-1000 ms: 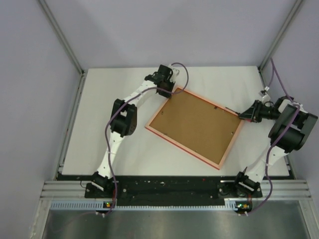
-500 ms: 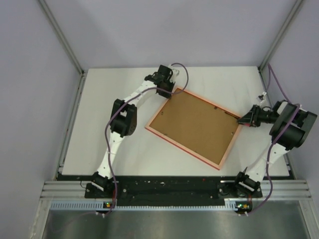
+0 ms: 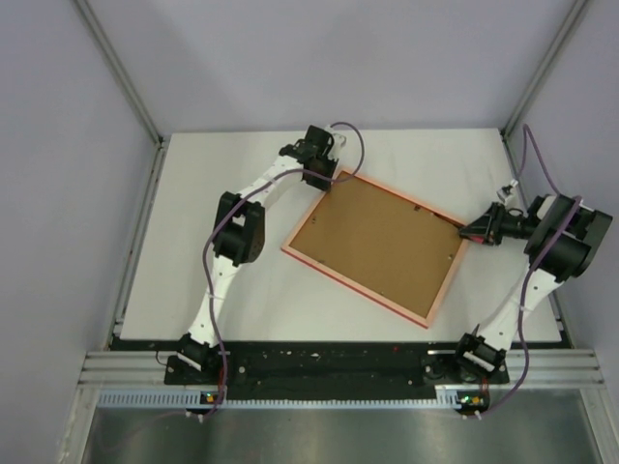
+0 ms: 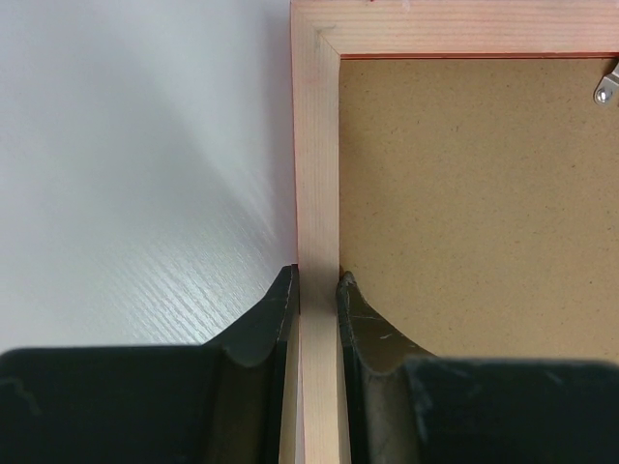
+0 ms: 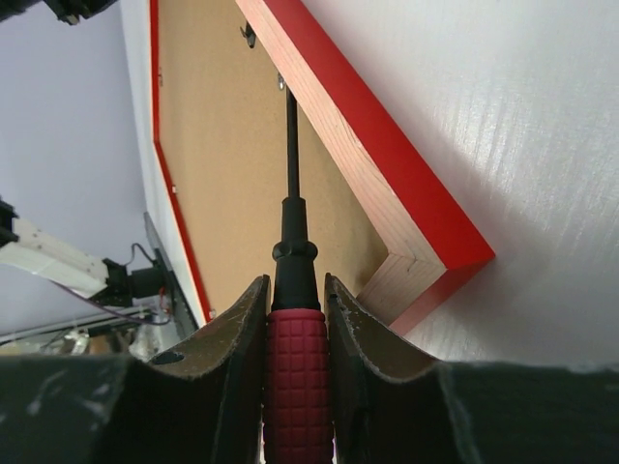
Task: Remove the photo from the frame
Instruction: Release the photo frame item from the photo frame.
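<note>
The frame [image 3: 348,283] lies face down and askew on the white table, its brown backing board [image 3: 377,242] up. The photo is hidden beneath it. My left gripper [image 3: 326,179] is at the frame's far corner; in the left wrist view it [image 4: 317,285] is shut on the pale wooden rail [image 4: 317,145], one finger outside and one on the board [image 4: 474,242]. My right gripper [image 3: 474,230] is at the frame's right corner, shut [image 5: 295,285] on a red-handled screwdriver [image 5: 295,387]. The screwdriver's black shaft reaches over the board [image 5: 222,164] to a small clip [image 5: 281,82] by the red rail [image 5: 387,164].
A metal tab [image 4: 606,89] sits on the board near the far rail. The white table [image 3: 193,280] is boxed in by grey walls and aluminium posts [image 3: 121,72]. Purple cables [image 3: 542,169] run along both arms.
My right arm has shifted a little, bringing the gripper and screwdriver slightly lower and closer to the frame's corner. The frame and the left gripper have not moved.
</note>
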{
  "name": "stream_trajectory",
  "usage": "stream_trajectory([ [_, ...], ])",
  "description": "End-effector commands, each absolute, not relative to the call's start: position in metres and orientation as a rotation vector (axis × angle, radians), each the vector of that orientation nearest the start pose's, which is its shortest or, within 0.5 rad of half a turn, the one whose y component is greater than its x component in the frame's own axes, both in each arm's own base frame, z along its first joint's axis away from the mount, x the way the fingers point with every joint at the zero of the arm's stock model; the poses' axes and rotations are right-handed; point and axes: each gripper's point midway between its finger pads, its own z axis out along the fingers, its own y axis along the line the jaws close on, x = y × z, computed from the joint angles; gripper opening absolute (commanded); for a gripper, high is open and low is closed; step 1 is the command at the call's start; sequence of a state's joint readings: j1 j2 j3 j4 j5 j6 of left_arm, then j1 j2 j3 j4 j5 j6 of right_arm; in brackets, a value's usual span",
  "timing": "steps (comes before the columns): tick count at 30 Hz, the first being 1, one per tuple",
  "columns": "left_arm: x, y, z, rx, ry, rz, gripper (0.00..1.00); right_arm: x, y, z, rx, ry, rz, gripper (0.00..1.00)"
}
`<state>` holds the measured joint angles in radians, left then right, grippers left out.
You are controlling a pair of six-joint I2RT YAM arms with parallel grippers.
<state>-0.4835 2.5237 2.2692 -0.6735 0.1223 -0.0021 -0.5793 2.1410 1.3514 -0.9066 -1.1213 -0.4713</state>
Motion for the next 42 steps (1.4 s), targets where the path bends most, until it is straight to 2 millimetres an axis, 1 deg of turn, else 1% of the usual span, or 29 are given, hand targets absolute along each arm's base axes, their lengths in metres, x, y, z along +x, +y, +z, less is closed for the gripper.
stream_trajectory([
  [1, 0.484, -0.286, 0.013, 0.707, 2.606, -0.327, 0.00, 0.358, -0.057, 0.027, 0.174, 2.331, 1.348, 0.00],
  [5, 0.485, -0.287, 0.015, 0.709, 2.601, -0.324, 0.00, 0.357, -0.052, 0.032, 0.173, 2.288, 1.453, 0.00],
  [9, 0.486, -0.286, 0.016, 0.709, 2.599, -0.323, 0.00, 0.353, -0.047, 0.034, 0.211, 2.262, 1.549, 0.00],
  [12, 0.487, -0.285, 0.017, 0.709, 2.595, -0.313, 0.00, 0.352, -0.045, 0.036, 0.209, 2.245, 1.581, 0.00],
  [16, 0.486, -0.287, 0.018, 0.712, 2.593, -0.318, 0.00, 0.349, -0.047, 0.034, 0.206, 2.251, 1.584, 0.00],
  [23, 0.485, -0.289, 0.020, 0.718, 2.592, -0.327, 0.00, 0.352, -0.048, 0.029, 0.241, 2.256, 1.602, 0.00],
  [27, 0.482, -0.293, 0.020, 0.743, 2.589, -0.334, 0.00, 0.355, -0.048, 0.032, 0.237, 2.267, 1.596, 0.00],
  [33, 0.479, -0.300, 0.022, 0.766, 2.578, -0.344, 0.00, 0.356, -0.034, 0.033, 0.195, 2.321, 1.597, 0.00],
  [35, 0.477, -0.302, 0.022, 0.776, 2.579, -0.349, 0.00, 0.356, -0.033, 0.030, 0.199, 2.337, 1.582, 0.00],
  [39, 0.477, -0.299, 0.022, 0.773, 2.583, -0.327, 0.00, 0.353, -0.041, 0.030, 0.207, 2.344, 1.548, 0.00],
  [42, 0.478, -0.295, 0.023, 0.768, 2.582, -0.298, 0.00, 0.351, -0.060, 0.032, 0.245, 2.338, 1.504, 0.00],
])
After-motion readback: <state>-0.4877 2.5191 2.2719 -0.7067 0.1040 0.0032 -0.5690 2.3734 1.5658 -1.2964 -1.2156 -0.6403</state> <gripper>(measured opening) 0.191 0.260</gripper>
